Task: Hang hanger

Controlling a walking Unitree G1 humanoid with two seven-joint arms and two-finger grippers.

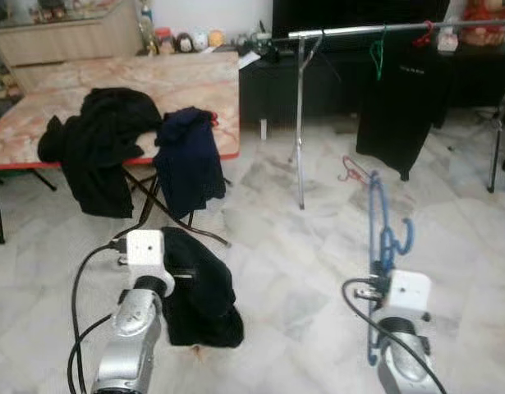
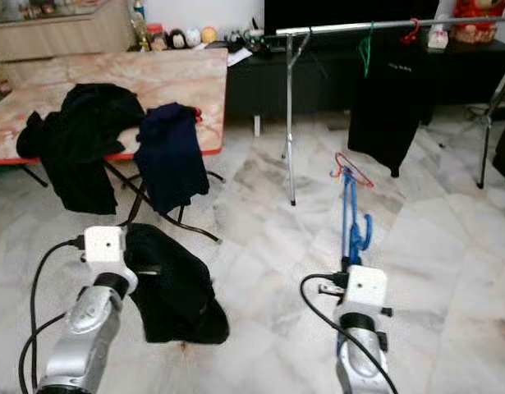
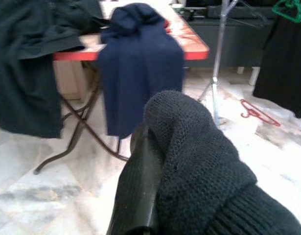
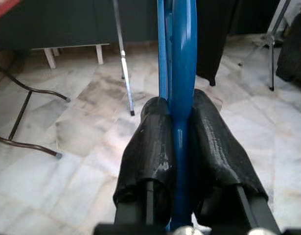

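Right gripper [image 4: 182, 147] fingers clamped on a blue hanger [image 1: 379, 238] held upright over the marble floor [image 1: 293, 238], left gripper [image 3: 150, 161] fingers closed on a black garment [image 1: 199, 287], clothes rail [image 1: 359, 30] well beyond

Counter [image 1: 186, 82] at far left, two garments [image 1: 100, 144] draped over its near edge. Clothes rail [image 1: 359, 31] at far right, one garment [image 1: 397, 107] hanging from it. Spare hanger [image 1: 353, 170] on floor below rail. Hanger [image 1: 382, 246] upright in right claw [image 4: 182, 142]; knit garment [image 1: 199, 287] in left claw [image 3: 150, 176].
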